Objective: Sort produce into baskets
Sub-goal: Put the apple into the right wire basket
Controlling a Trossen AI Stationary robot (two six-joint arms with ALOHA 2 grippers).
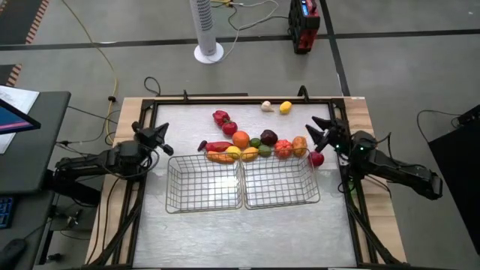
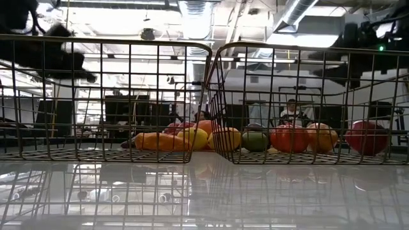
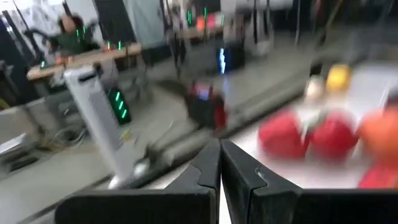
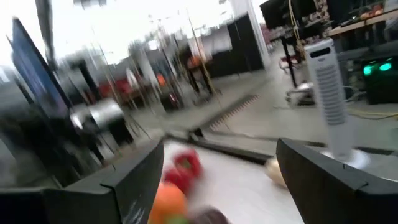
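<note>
Right gripper (image 1: 321, 129) fingers apart beside blurred produce (image 1: 255, 144); left gripper (image 1: 159, 136) pressed together

You see a glossy pale table (image 1: 225, 225) that mirrors the ceiling lights and two baskets (image 1: 204, 186) of thin silver wire mesh, bare metal with a dull shine. The produce (image 1: 241, 139) looks like smooth moulded plastic with a soft sheen. The table's border (image 1: 369, 150) shows pale unfinished wood. Both grippers, left (image 1: 162, 137) and right (image 1: 321, 132), wear matt black plastic.
</note>
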